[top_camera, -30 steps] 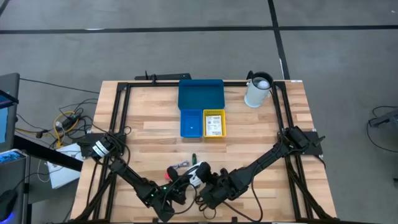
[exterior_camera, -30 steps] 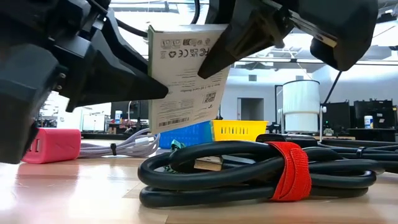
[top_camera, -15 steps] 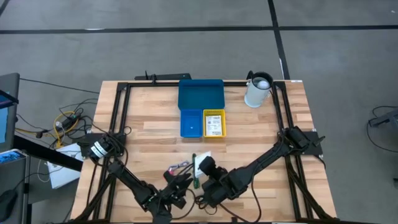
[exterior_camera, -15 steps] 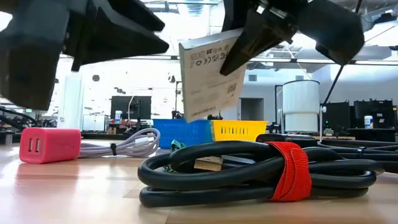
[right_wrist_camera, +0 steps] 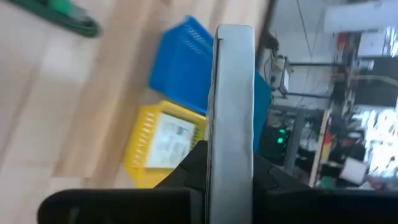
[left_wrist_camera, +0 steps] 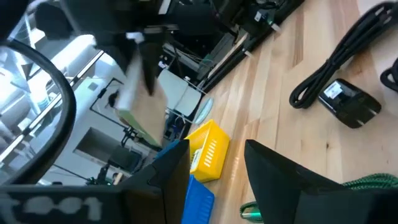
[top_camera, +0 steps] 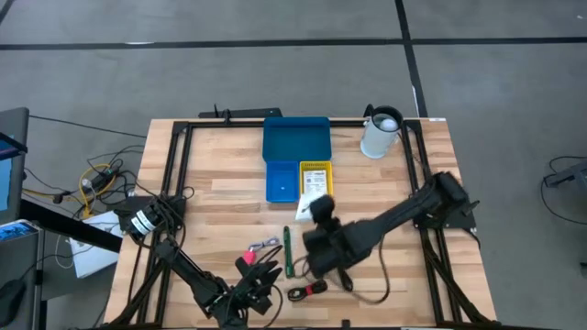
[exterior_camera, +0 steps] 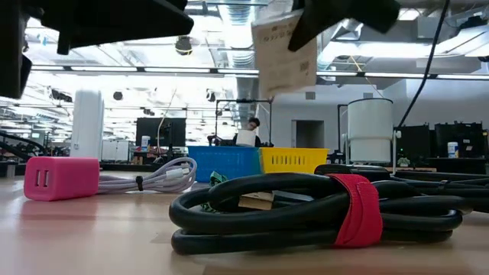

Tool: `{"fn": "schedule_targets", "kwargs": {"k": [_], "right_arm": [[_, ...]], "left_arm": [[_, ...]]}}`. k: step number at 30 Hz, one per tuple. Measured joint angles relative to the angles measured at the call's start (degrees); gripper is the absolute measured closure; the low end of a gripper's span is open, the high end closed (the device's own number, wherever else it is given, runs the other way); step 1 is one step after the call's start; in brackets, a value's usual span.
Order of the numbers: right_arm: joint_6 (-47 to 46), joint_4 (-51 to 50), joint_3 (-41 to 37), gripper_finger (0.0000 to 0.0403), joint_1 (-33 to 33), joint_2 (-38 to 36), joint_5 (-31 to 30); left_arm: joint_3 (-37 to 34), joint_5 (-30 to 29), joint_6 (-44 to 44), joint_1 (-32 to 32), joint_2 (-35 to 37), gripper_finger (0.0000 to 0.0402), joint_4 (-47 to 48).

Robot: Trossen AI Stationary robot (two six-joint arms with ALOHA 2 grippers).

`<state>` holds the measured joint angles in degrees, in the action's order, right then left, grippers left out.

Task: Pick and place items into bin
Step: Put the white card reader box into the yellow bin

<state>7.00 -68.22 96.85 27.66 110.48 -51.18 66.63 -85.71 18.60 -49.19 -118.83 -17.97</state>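
High view: right gripper (top_camera: 319,209) pinches a white card (top_camera: 315,203) at 6 o'clock of the yellow bin (top_camera: 315,181). Low view: card aloft. Left wrist view: left gripper (left_wrist_camera: 214,163) waits, fingers apart. Carrying step; next, release over the bin.

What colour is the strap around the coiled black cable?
Red. The strap wraps the coiled black cable; it shows best in the low view.

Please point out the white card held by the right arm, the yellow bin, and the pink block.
white card (exterior_camera: 284,47): low view, middle of its printed face.
yellow bin (top_camera: 315,181): high view, its rim.
pink block (exterior_camera: 61,178): low view, its front face.
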Motion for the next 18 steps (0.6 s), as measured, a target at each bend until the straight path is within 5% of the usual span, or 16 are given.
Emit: {"fn": "schedule_targets", "kwargs": {"k": [18], "right_arm": [[14.4,37.51,-36.39,0.0369,-10.64,-28.35,6.77]], "left_arm": [[0.0,1.37,-2.82,-0.02,0.0,0.026,-3.9]]}}
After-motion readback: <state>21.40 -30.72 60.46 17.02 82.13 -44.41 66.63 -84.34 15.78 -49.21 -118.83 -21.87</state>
